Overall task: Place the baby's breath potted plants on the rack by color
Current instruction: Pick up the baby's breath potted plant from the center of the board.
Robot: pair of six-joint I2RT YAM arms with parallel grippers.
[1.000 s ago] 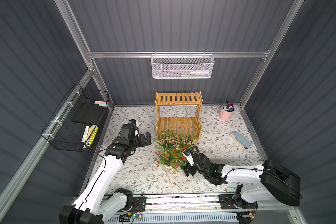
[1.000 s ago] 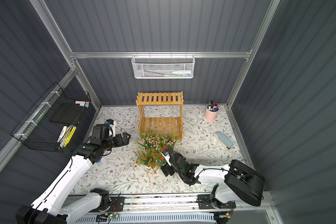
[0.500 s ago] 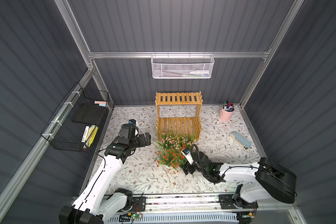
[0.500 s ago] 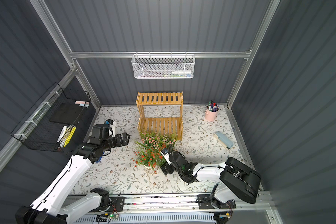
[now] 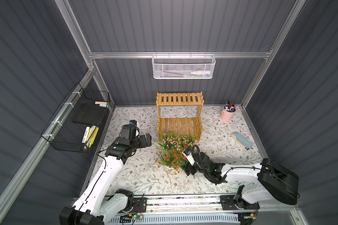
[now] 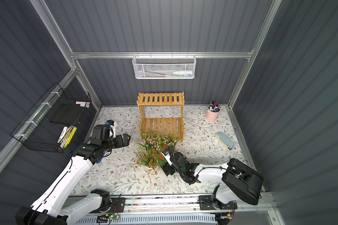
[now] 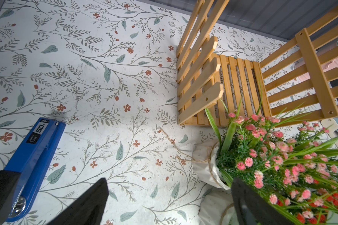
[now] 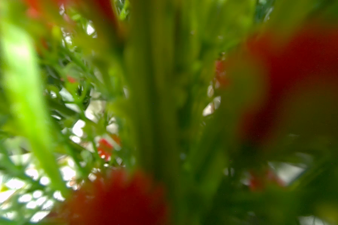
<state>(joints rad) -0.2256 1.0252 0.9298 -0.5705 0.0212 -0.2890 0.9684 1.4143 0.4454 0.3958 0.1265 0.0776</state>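
Red and pink white-potted baby's breath plants (image 5: 173, 149) on floral-print table (image 5: 137, 175)

They crowd just before the honey-yellow wooden slat rack (image 5: 179, 124). Left gripper (image 5: 147, 138) hovers beside them, jaws apart. Right gripper (image 5: 188, 169) sits among red blossoms, jaws hidden.

You see the baby's breath potted plants (image 5: 171, 150) bunched mid-table, pink blooms toward twelve o'clock, red toward six. The rack (image 5: 180, 124) stands just beside them at their twelve o'clock. Your right gripper (image 5: 186, 169) sits low at their five o'clock, against the red foliage. Your left gripper (image 5: 149, 139) hangs apart at their ten o'clock.
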